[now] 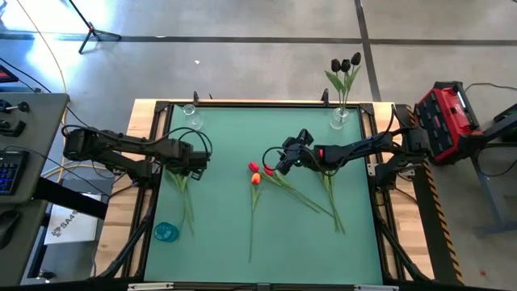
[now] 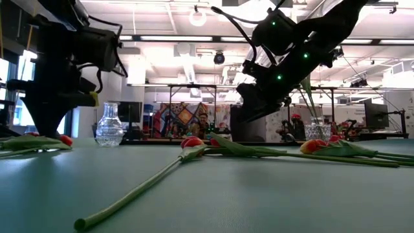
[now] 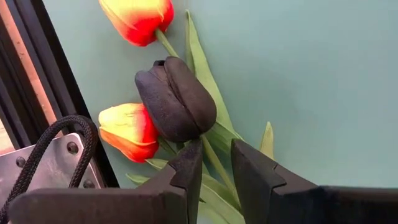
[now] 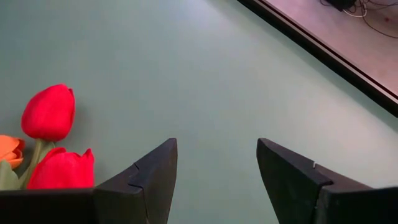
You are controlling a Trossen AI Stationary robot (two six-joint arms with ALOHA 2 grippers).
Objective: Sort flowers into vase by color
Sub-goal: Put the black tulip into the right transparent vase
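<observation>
Flowers [image 1: 257, 179] were scattered on the green table [image 1: 226, 137]. A black tulip's [image 3: 176, 98] stem was straddled, not yet clamped, by the left gripper [image 3: 214, 163]; red tulips [image 4: 48, 112] lay beside the half-open right gripper [image 4: 216, 163].

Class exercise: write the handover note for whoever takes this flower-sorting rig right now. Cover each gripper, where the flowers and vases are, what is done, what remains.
Left gripper: at the table's left edge, fingers either side of the black tulip's stem, two orange-yellow tulips beside it.
Right gripper: open, empty, over mid-table beside the red tulips.
Done: three black tulips in the far right vase.
Left: the far left vase holds nothing; every flower on the mat needs sorting.
</observation>
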